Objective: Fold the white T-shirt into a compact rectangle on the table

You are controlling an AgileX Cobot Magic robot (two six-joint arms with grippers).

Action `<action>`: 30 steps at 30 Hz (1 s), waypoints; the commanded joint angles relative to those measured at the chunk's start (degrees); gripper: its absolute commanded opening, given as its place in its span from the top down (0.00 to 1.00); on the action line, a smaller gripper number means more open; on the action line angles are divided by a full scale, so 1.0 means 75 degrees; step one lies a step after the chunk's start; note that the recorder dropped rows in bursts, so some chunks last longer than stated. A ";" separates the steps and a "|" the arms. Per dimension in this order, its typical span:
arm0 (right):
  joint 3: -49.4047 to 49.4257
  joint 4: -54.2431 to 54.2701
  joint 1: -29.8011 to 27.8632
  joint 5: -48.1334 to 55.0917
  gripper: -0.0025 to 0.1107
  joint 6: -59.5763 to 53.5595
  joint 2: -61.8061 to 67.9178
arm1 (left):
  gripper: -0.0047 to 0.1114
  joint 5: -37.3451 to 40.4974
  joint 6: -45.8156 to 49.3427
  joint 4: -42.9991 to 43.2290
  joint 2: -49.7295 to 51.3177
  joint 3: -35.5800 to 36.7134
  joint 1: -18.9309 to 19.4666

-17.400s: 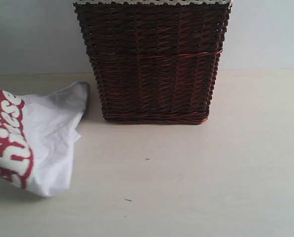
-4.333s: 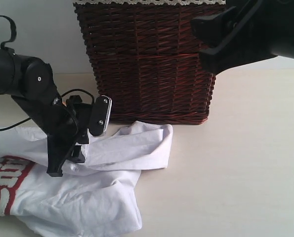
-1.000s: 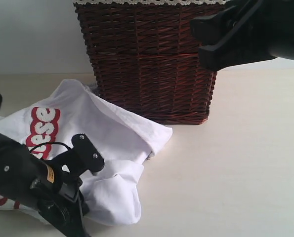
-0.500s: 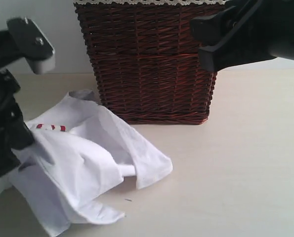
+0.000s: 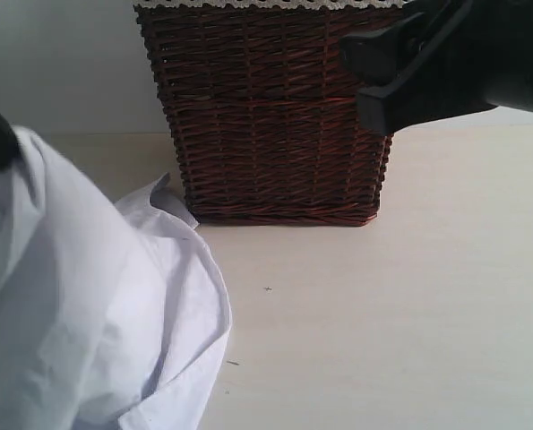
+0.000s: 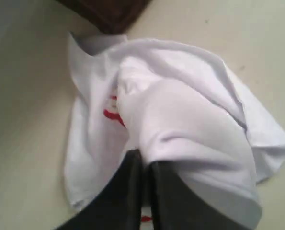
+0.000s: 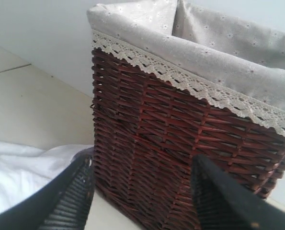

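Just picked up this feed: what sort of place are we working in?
Likely a laundry-folding test bench: a pale beige table against a plain wall, a cloth-lined wicker basket, and a white T-shirt.

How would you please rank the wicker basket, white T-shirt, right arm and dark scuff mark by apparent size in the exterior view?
The wicker basket and white T-shirt: alike; shirt lifted near the camera, so unranked
right arm
dark scuff mark

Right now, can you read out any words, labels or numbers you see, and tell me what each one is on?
None can be read.
The white T-shirt shows only red scraps of its lettering, mostly hidden in folds and blurred.
The wicker basket and its lace-trimmed liner carry no text.
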 commanded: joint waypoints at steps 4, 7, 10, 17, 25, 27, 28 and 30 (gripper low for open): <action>0.0169 0.0177 0.0008 -0.0343 0.46 -0.0132 -0.0040 | 0.96 0.0008 -0.0012 -0.0179 0.1196 0.1463 -0.0030; 0.0324 0.0360 0.0008 -0.0984 0.46 -0.0132 0.0100 | 0.96 0.0008 -0.0140 0.0370 0.1333 0.1475 -0.0030; 0.0362 0.0360 0.0008 -0.2027 0.46 -0.0077 0.0487 | 0.96 0.0008 -0.1028 0.1562 0.1278 0.1481 -0.0011; 0.0331 0.0265 0.0008 -0.2261 0.50 0.0127 0.1402 | 0.80 -0.0926 -0.2033 0.1250 0.0043 0.1414 -0.0011; 0.0283 0.0265 0.0008 -0.2259 0.50 0.0127 0.1327 | 0.42 -0.0622 -0.2419 0.1649 -0.0490 0.2569 -0.0011; 0.0283 0.0265 0.0008 -0.2259 0.50 0.0127 0.1283 | 0.46 -0.0747 -0.4186 0.3155 -0.0584 0.2747 0.0097; 0.0283 0.0265 0.0008 -0.2259 0.50 0.0127 0.1273 | 0.50 -0.0642 -0.4701 0.3525 -0.0596 0.2746 0.0240; 0.0283 0.0265 0.0008 -0.2259 0.50 0.0127 0.1260 | 0.61 -0.0638 -0.5108 0.3486 -0.0519 0.2746 0.0893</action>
